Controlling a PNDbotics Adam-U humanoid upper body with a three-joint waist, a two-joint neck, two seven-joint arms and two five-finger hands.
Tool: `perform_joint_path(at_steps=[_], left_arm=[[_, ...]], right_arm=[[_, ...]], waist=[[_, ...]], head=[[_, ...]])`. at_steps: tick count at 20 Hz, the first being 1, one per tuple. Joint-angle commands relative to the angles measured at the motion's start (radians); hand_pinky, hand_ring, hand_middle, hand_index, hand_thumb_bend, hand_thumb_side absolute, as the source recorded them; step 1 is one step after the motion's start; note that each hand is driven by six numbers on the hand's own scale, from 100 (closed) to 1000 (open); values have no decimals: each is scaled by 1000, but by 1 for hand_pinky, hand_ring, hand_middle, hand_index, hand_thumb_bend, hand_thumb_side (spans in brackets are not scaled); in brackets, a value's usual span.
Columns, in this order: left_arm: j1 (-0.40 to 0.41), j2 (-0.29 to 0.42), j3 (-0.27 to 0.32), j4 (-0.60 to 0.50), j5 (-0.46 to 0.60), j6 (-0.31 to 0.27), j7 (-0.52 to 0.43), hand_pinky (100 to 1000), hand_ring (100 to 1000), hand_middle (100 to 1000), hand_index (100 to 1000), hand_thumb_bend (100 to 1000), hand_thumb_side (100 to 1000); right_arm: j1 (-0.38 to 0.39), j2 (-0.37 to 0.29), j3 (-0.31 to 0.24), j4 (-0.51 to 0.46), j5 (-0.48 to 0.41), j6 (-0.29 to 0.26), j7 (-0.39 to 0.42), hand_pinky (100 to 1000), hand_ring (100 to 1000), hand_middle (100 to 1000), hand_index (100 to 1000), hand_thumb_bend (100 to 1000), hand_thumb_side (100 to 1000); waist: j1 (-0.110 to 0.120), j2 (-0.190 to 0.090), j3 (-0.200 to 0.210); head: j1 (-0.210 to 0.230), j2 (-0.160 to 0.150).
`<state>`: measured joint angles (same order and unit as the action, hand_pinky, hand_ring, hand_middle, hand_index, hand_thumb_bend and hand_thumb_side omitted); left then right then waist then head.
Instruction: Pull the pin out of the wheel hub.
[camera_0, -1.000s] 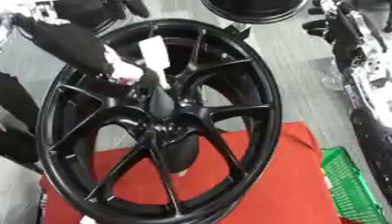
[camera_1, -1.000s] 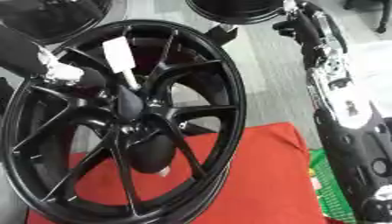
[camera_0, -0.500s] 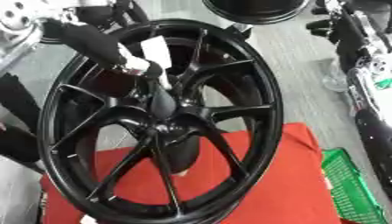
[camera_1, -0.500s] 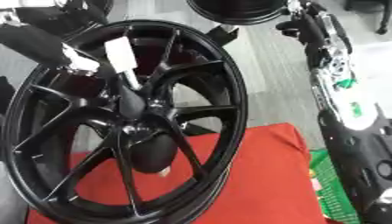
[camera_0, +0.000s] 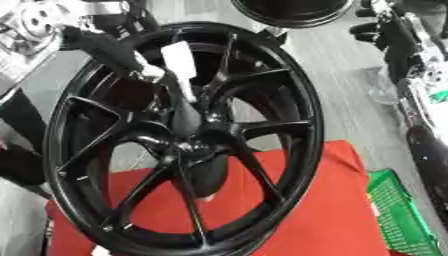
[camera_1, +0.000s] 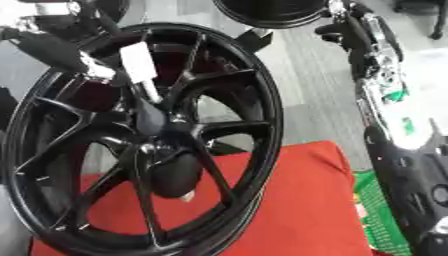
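I count one black wheel (camera_0: 188, 145) on one red cloth (camera_0: 324, 210). I see one white pin (camera_0: 179, 62), one green basket (camera_0: 398, 212).

Both of your views come from the head camera, looking steeply down and forward from close range. The black wheel (camera_0: 179, 140) fills most of each frame, standing on the red mat (camera_0: 324, 210). Your right eye view sits slightly to the right, showing more of the right arm (camera_1: 385, 110). Both share the wheel, the mat, the green basket (camera_0: 398, 210) and the grey floor (camera_0: 350, 90) beyond.
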<state>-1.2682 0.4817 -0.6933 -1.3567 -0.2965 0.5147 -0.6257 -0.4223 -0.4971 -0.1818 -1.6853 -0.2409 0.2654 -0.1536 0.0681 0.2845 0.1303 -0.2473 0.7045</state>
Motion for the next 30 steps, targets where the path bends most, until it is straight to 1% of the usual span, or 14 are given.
perform_joint_path(at_steps=[1, 5, 10, 15, 21, 24, 26, 30], left_arm=[[-31, -10, 31, 29, -14, -19, -9, 906, 914, 886, 889, 585, 442], [-41, -30, 42, 63, -33, -56, -40, 913, 919, 890, 888, 574, 404], [-51, -42, 54, 85, -40, -89, -90, 912, 920, 886, 886, 550, 421], [-55, -56, 59, 94, -49, -102, -108, 905, 915, 879, 875, 532, 428], [-57, -89, 69, 126, -79, -111, -101, 894, 907, 868, 869, 517, 420], [-57, -106, 73, 147, -96, -120, -97, 890, 904, 865, 865, 512, 402], [-57, -110, 74, 155, -106, -127, -98, 883, 897, 857, 853, 489, 352], [-58, -108, 77, 158, -120, -133, -103, 877, 883, 851, 844, 448, 310]], right_arm=[[-14, -16, 0, -6, 6, -2, 5, 778, 642, 702, 750, 100, 630], [-17, -14, 0, -7, 5, -2, 7, 778, 643, 702, 750, 100, 624], [-17, -13, 1, -6, 5, -2, 9, 778, 643, 702, 751, 100, 629], [-17, -13, 3, -5, 5, -1, 12, 778, 643, 702, 751, 100, 631], [-23, -10, 5, -5, 4, -1, 15, 778, 644, 703, 751, 100, 627], [-28, -7, 6, -7, 2, -1, 18, 778, 644, 703, 751, 100, 626], [-29, -6, 6, -8, 2, -1, 18, 778, 645, 703, 751, 100, 627], [-29, -7, 7, -8, 2, 0, 19, 778, 645, 703, 751, 100, 628]], waist=[[-6, -17, -2], [-7, -18, -6], [-7, -19, -7], [-7, -19, -9], [-7, -18, -16], [-7, -18, -22], [-6, -17, -23], [-4, -17, -23]], head=[[4, -18], [10, -27], [15, -31], [19, -32], [28, -34], [32, -34], [34, -34], [36, -32]])
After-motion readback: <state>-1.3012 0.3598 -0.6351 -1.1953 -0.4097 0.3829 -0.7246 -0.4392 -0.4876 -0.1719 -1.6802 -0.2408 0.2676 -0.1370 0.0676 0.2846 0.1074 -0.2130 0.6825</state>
